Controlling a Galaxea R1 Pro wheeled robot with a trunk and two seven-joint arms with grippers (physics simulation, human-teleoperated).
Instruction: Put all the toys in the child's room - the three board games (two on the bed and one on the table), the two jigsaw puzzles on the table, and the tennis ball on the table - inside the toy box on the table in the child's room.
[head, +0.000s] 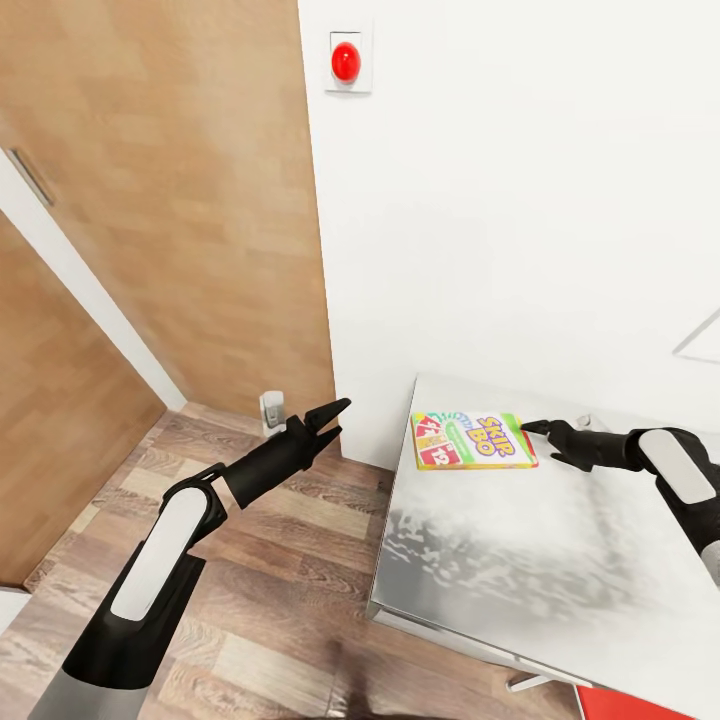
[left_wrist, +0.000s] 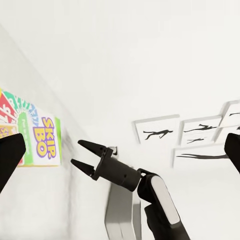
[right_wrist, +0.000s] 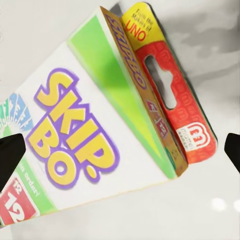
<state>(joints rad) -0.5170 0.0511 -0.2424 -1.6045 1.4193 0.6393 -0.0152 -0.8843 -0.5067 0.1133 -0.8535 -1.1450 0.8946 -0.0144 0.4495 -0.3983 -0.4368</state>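
Your SKIP-BO box (head: 473, 440) lies flat on the pale table (head: 520, 560), near the corner closest to the white wall (head: 520, 180). Your right gripper (head: 532, 428) sits just beside the box's near edge with its fingers parted, nothing between them (the right wrist view looks straight at the box (right_wrist: 95, 130)). Your left gripper (head: 330, 415) hangs over the wood floor (head: 290, 560), fingers apart, well clear of the table
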